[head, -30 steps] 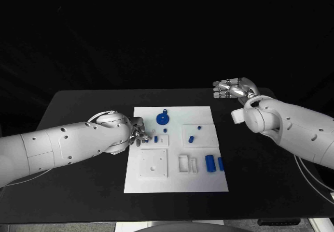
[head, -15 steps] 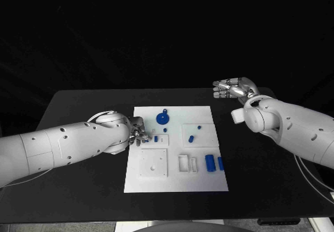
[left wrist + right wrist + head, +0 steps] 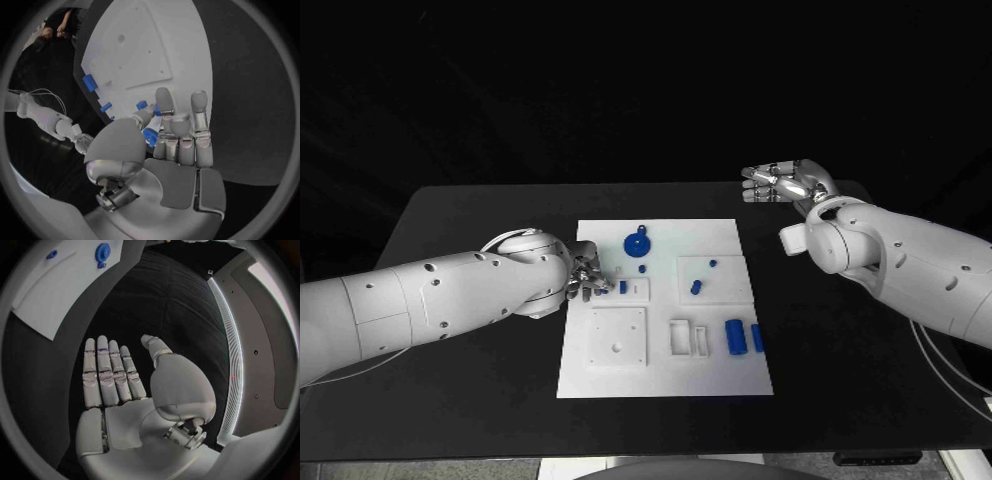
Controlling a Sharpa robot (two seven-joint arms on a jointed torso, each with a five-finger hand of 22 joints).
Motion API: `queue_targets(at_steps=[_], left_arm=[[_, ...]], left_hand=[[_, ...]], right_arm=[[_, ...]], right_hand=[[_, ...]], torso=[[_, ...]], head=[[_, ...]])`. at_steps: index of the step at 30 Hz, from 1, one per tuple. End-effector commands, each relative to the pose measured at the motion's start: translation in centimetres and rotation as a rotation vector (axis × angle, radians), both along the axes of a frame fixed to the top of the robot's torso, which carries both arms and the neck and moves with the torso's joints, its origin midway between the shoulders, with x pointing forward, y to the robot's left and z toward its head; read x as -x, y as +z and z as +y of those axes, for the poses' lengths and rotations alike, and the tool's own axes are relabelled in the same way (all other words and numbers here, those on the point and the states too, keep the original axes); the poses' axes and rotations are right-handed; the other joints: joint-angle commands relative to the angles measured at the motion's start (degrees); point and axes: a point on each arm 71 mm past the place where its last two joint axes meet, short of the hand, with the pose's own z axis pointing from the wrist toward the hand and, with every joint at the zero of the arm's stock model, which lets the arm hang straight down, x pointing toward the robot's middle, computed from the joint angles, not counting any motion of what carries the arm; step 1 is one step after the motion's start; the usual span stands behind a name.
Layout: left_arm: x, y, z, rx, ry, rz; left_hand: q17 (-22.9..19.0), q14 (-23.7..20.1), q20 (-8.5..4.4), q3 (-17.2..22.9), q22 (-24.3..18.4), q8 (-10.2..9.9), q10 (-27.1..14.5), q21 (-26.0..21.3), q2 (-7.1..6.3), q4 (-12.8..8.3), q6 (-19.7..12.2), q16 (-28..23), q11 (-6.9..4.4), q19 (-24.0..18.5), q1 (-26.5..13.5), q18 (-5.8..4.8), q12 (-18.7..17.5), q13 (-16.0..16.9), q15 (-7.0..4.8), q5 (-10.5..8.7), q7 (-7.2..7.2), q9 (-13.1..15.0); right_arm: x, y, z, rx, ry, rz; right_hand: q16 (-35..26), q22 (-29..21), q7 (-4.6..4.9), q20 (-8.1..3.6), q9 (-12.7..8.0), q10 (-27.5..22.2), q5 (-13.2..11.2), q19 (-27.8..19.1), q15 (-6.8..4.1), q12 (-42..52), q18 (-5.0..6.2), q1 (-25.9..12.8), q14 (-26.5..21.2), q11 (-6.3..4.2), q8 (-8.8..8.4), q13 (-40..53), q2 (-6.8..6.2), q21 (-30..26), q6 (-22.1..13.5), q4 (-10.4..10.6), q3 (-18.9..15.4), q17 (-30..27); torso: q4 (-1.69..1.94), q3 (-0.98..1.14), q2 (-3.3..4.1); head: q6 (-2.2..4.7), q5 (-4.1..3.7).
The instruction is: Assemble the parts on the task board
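Observation:
The white task board (image 3: 661, 380) lies mid-table. My left hand (image 3: 584, 276) is at its left edge. In the left wrist view this hand (image 3: 178, 150) pinches a small blue part (image 3: 150, 136) between thumb and fingers, just above the board (image 3: 144, 40). Another blue peg (image 3: 625, 287) stands in a small square seat right beside those fingers. A round blue part (image 3: 638, 243) lies near the board's far edge, and two blue cylinders (image 3: 736, 337) lie at its near right. My right hand (image 3: 783, 182) hovers off the board at the back right, flat and holding nothing (image 3: 125, 390).
Two more small blue pegs (image 3: 695, 287) sit on a raised square to the board's right of centre. A square plate with holes (image 3: 619, 336) and a slotted white block (image 3: 685, 338) occupy the near half. Bare black table (image 3: 459, 240) surrounds the board.

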Motion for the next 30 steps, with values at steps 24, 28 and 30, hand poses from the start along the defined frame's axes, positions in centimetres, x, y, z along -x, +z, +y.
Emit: queue_targets(at_steps=[24,28,30], left_arm=[[0.28,-1.35,1.04,-0.077,0.036,0.039],[0.29,-1.37,1.03,-0.078,0.035,0.04],[0.29,-1.38,1.01,-0.079,0.034,0.041]], left_hand=[[8.7,3.1,1.11,5.5,1.1,8.2,1.5,2.4,1.03,-6.7,6.7,3.1,-1.31,0.7,-2.2,1.63,6.1,-2.1,0.1,3.9,-6.06,-15.3],[8.7,3.1,1.11,5.5,1.1,8.2,1.5,2.4,1.03,-6.7,6.7,3.1,-1.31,0.7,-2.2,1.63,6.1,-2.1,0.1,3.9,-6.06,-15.3],[8.9,3.2,1.15,5.5,1.1,8.2,1.5,2.5,1.06,-6.7,6.8,3.1,-1.31,0.6,-2.3,1.67,6.2,-2.1,0.11,3.98,-6.07,-15.4]], right_arm=[[0.04,0.04,0.06,-0.003,0.016,-0.005],[0.04,0.04,0.06,-0.003,0.016,-0.006],[0.04,0.04,0.05,-0.003,0.016,-0.005]], right_hand=[[-0.3,-0.1,0.17,0.18,0.0,-0.4,0.3,-0.4,-0.08,-0.2,0.72,-0.4,-0.4,0.12,-0.19,-0.1,0.03,-0.2,-0.2,0.2,0.0,-0.1],[-0.3,-0.1,0.17,0.18,0.0,-0.4,0.3,-0.4,-0.08,-0.2,0.72,-0.4,-0.4,0.12,-0.19,-0.1,0.03,-0.2,-0.2,0.2,0.0,-0.1],[-0.3,-0.1,0.17,0.18,0.0,-0.4,0.3,-0.4,-0.08,-0.2,0.72,-0.4,-0.4,0.12,-0.19,-0.1,0.03,-0.2,-0.2,0.2,0.0,-0.1]], torso=[[-0.01,-0.02,-0.01],[-0.01,-0.02,-0.03],[0.0,-0.02,-0.02]], head=[[-0.05,-0.01],[-0.02,-0.03],[-0.03,-0.03]])
